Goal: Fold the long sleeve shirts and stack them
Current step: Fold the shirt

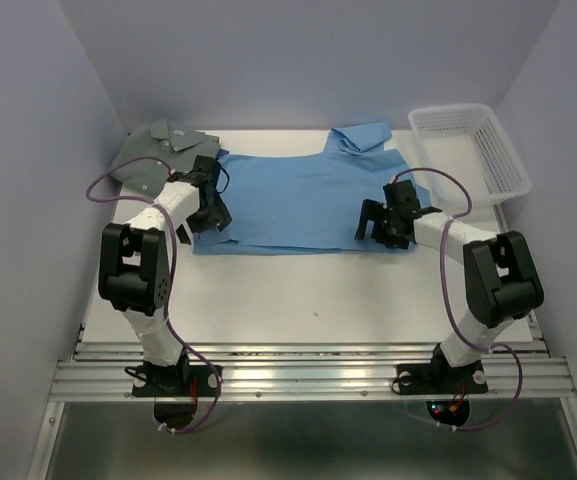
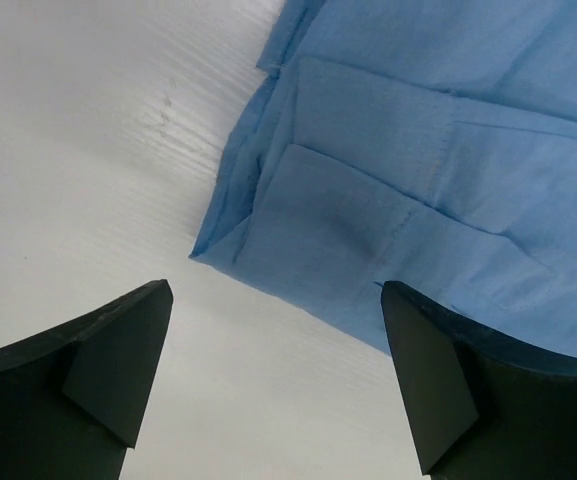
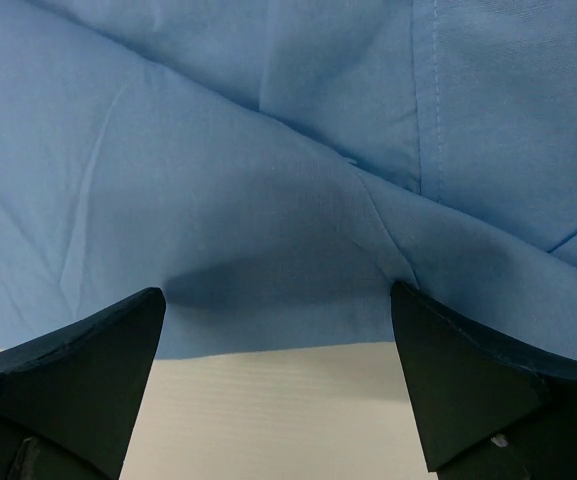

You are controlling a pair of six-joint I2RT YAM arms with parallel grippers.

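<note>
Left wrist view shows the left gripper spread wide and gripping nothing, the corner of the blue shirt just beyond its fingers. Likewise the right gripper gapes wide and empty over that shirt's near hem. Two shirts show: a folded grey-green shirt far left, the blue one spread mid-table. One basket sits far right.

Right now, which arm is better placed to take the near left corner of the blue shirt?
Left. The left gripper, open, hangs at that corner of the blue shirt; the corner lies just ahead between its fingers. The right gripper is over the shirt's opposite end.
</note>
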